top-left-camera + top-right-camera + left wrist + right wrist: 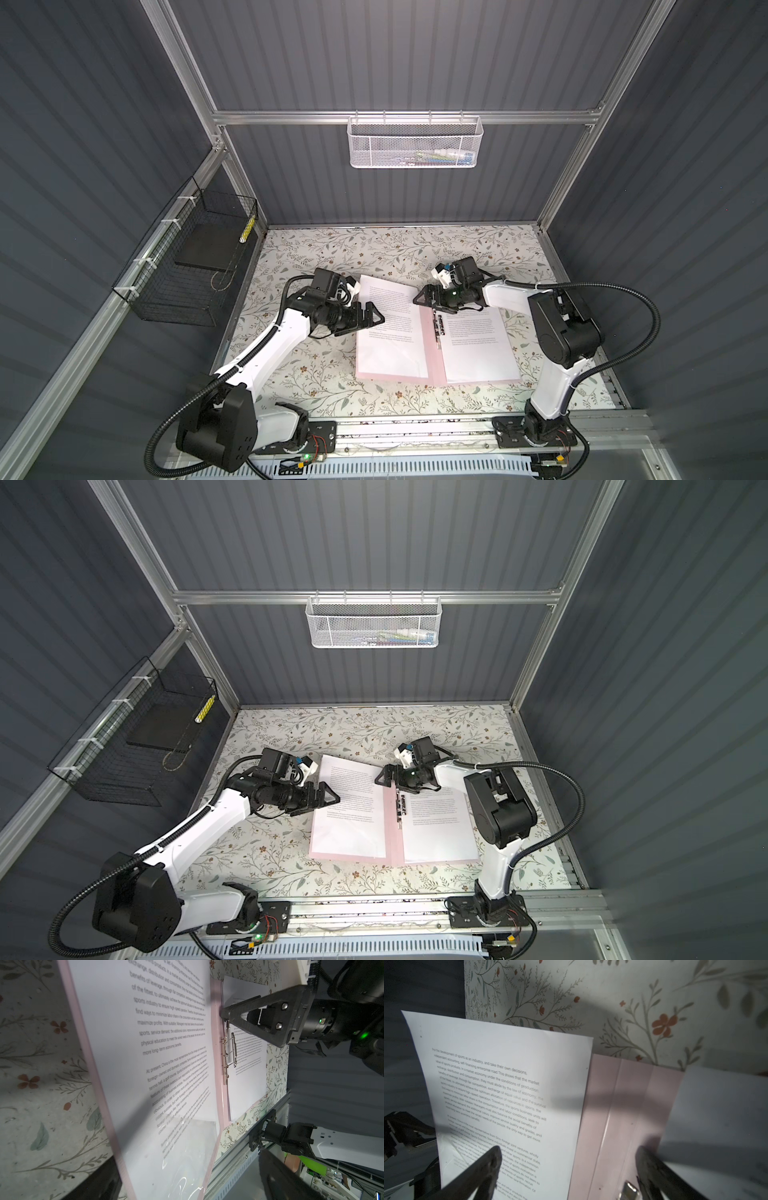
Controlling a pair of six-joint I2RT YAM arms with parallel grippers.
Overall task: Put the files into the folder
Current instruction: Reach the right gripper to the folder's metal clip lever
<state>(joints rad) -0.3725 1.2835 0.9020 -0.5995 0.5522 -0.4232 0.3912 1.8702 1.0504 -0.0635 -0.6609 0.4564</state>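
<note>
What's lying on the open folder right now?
A printed sheet covers the folder's left half, askew, sticking out past its far edge. A second sheet lies on the right half, next to the metal clip. Anything beneath either sheet is hidden.

Wide-spread right hand (pixel 569 1153) above the spine of the pink folder (pixel 623 1105), files (pixel 500 1095) on either side.

Pale pink folder (pixel 436 353), floral table (pixel 332 249)

Stretched inward, elbows bent; spread wide at left gripper (pixel 371 318) and right gripper (pixel 424 302) (tips facing each other).
</note>
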